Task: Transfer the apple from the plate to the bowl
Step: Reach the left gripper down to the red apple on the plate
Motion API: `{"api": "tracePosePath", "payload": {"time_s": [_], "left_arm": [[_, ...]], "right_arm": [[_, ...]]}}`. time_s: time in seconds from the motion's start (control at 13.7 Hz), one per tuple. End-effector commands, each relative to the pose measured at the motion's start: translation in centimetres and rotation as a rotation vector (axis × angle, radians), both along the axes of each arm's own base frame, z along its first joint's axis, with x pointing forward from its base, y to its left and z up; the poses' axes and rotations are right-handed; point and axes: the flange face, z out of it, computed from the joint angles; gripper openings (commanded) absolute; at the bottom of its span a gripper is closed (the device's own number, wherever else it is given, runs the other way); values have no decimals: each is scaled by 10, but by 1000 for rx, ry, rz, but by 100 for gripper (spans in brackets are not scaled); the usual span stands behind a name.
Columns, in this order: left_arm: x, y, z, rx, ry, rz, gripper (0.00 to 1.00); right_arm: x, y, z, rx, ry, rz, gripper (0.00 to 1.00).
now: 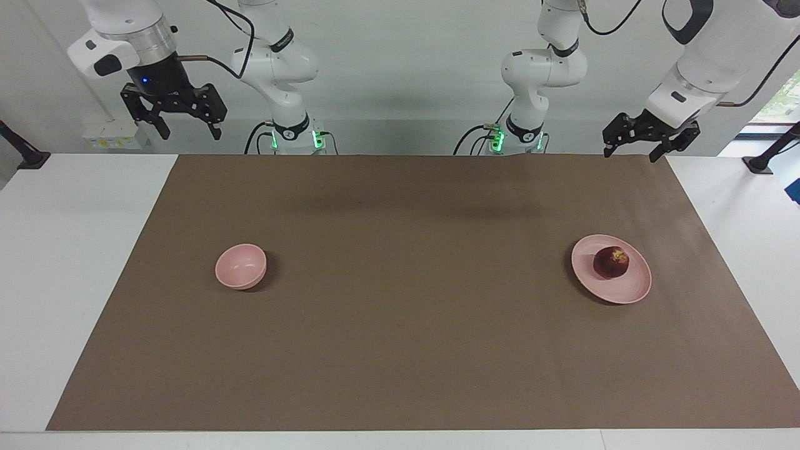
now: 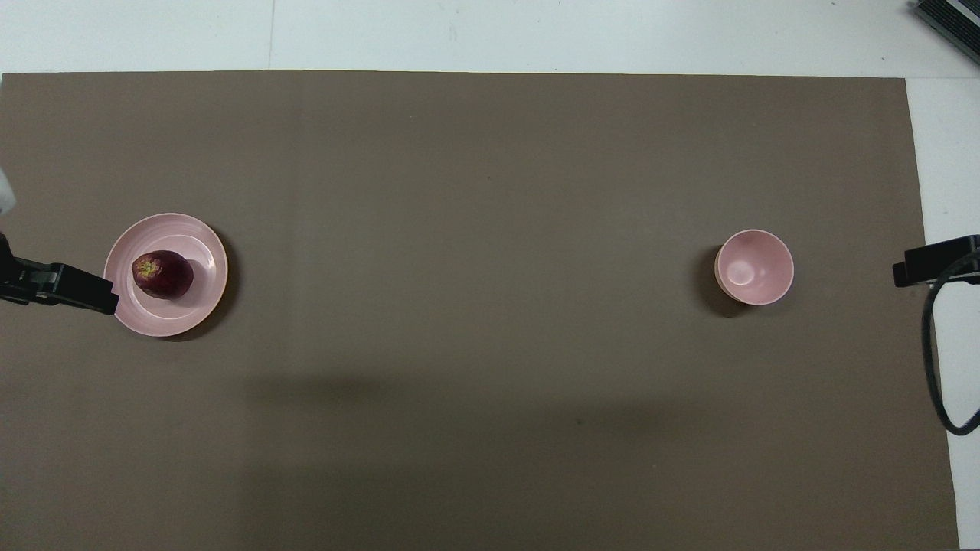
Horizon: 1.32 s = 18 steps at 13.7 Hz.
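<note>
The dark red apple point(image 1: 610, 262) point(image 2: 162, 274) lies on the pale pink plate point(image 1: 631, 289) point(image 2: 195, 237) toward the left arm's end of the table. The small pink bowl point(image 1: 240, 267) point(image 2: 754, 266) stands empty toward the right arm's end, about as far from the robots as the plate. My left gripper point(image 1: 631, 153) is open and empty, raised high over the mat near the plate; its fingers point(image 2: 84, 289) show beside the plate in the overhead view. My right gripper point(image 1: 189, 133) is open and empty, raised high at its own end, and shows at the overhead view's edge point(image 2: 930, 262).
A brown mat point(image 1: 400, 325) point(image 2: 490, 191) covers most of the white table point(image 1: 75, 262). The right arm's black cable point(image 2: 930, 360) hangs over the mat's edge. A dark device point(image 2: 953, 23) sits at the table's corner farthest from the robots, at the right arm's end.
</note>
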Motion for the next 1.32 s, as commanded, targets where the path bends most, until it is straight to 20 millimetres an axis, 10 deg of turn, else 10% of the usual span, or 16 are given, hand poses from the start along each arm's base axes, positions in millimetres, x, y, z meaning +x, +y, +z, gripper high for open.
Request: {"api": "tracePosePath", "payload": {"time_s": [0.0,1.24], "left_arm": [[0,7,-19,-11,-45,-10,100],[51,49,-198,-7,-131,-67,100]], "right_arm": [[-6,-3,0,13,5,22,100],[-6,-3,0,13,5,22,100]]}}
